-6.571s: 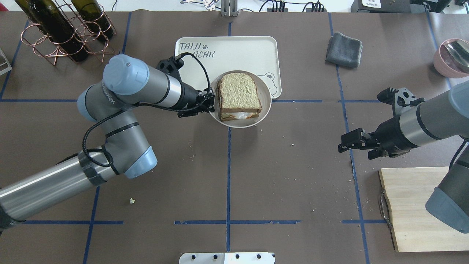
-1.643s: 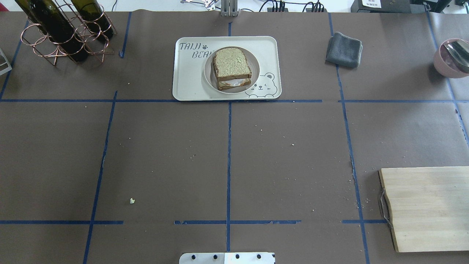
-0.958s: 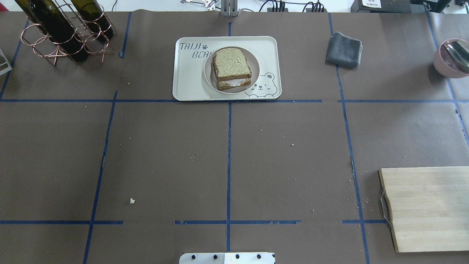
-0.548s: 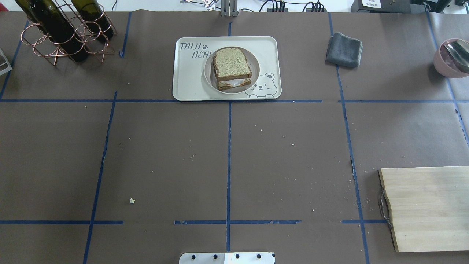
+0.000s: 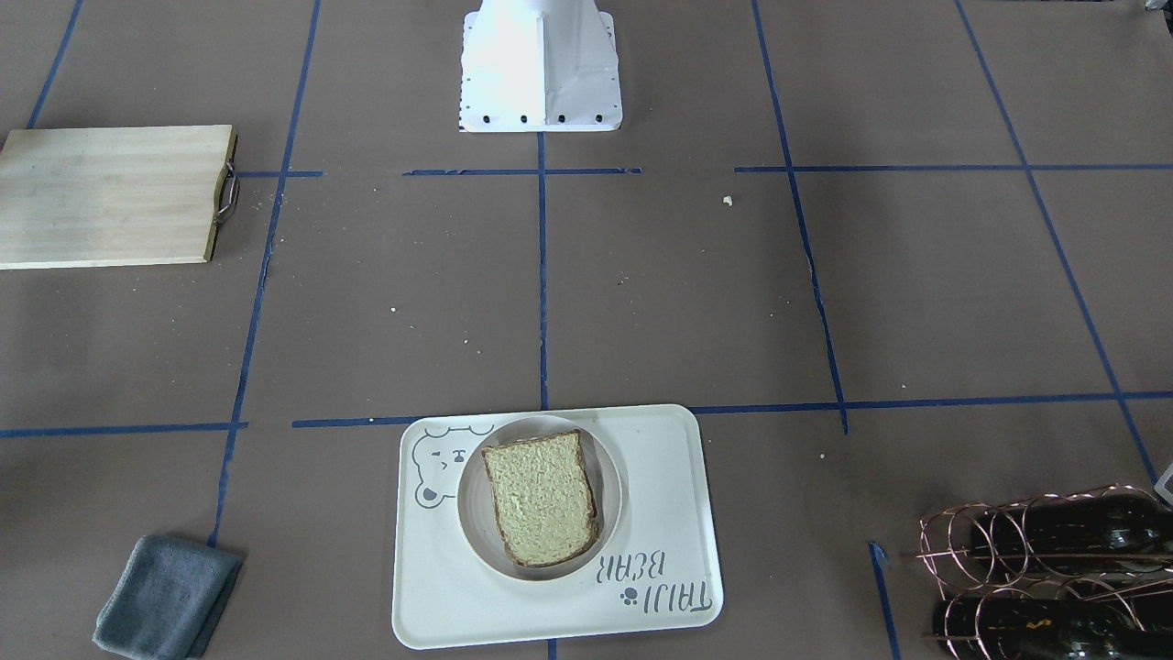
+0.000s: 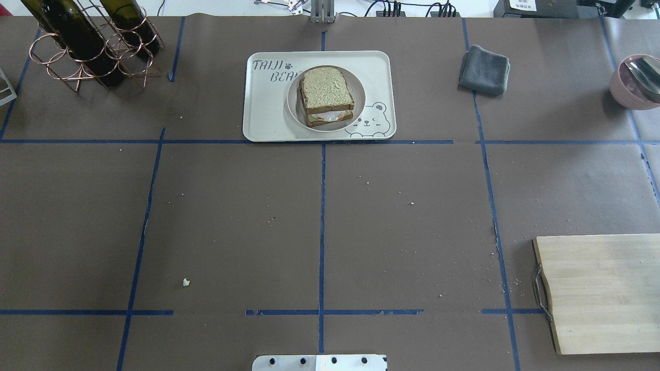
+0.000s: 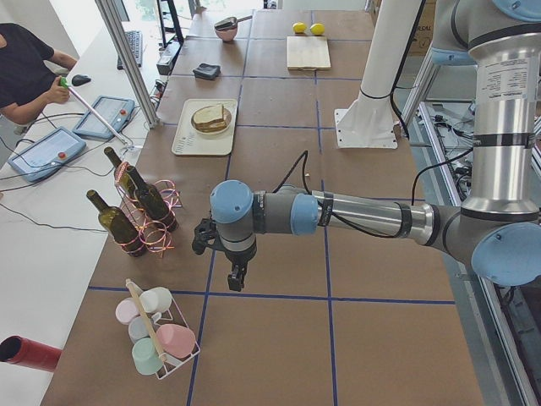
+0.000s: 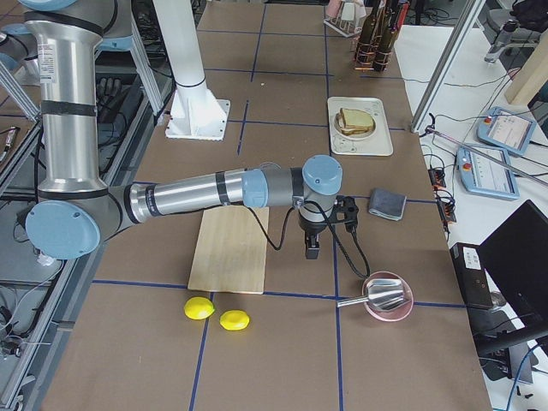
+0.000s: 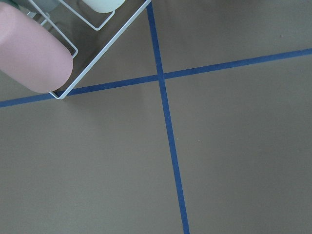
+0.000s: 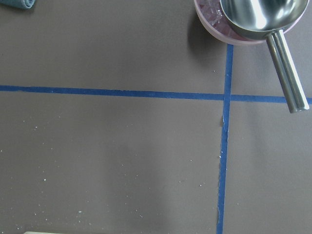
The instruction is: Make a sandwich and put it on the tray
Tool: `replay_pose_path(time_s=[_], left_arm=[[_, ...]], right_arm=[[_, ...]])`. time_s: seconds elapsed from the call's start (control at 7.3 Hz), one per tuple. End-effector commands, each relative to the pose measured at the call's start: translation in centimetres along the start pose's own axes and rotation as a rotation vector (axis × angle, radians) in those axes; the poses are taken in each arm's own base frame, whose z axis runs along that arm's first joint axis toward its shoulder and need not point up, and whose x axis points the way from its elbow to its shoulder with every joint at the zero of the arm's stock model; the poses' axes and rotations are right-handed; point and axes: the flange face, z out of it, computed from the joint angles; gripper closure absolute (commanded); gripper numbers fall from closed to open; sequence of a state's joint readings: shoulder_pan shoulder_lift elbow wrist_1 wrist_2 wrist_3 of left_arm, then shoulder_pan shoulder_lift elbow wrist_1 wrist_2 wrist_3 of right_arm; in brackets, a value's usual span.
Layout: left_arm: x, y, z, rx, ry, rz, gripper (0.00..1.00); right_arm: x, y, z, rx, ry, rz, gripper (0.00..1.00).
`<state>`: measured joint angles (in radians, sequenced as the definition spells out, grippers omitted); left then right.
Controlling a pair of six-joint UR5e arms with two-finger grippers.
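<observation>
The sandwich [image 6: 326,93] lies on a small round white plate [image 6: 292,101] in the middle of the cream bear tray [image 6: 268,116] at the table's far centre. It also shows in the front-facing view [image 5: 541,500]. Egg white shows between the slices. My left gripper [image 7: 236,277] points down over bare table near the bottle rack, far from the tray. My right gripper [image 8: 311,251] points down between the cutting board and the pink bowl. Both show only in the side views, so I cannot tell whether they are open or shut.
A copper rack with wine bottles [image 6: 87,49] stands far left. A grey cloth [image 6: 483,69] lies far right, with a pink bowl holding a metal scoop [image 6: 637,80] beyond. A wooden cutting board [image 6: 598,293] lies near right. A cup rack [image 7: 156,338] and two lemons [image 8: 217,314] sit at the table's ends.
Earlier my left gripper held the plate at the tray's front edge. Now the plate rests on the tray and both arms are out of the overhead view. Nothing moved in the last second.
</observation>
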<state>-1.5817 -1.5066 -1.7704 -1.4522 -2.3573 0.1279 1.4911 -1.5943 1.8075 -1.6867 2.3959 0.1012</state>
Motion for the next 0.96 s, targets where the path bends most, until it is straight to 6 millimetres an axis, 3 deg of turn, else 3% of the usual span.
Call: replay_pose_path(time_s=[0.0, 0.82], left_arm=[[0.5, 0.6, -0.6, 0.017, 0.001, -0.110, 0.00], [-0.3, 1.0, 0.4, 0.028, 0.002, -0.094, 0.00]], right_arm=[[0.5, 0.6, 0.3, -0.004, 0.008, 0.056, 0.00], [0.7, 0.7, 0.2, 0.002, 0.059, 0.037, 0.00]])
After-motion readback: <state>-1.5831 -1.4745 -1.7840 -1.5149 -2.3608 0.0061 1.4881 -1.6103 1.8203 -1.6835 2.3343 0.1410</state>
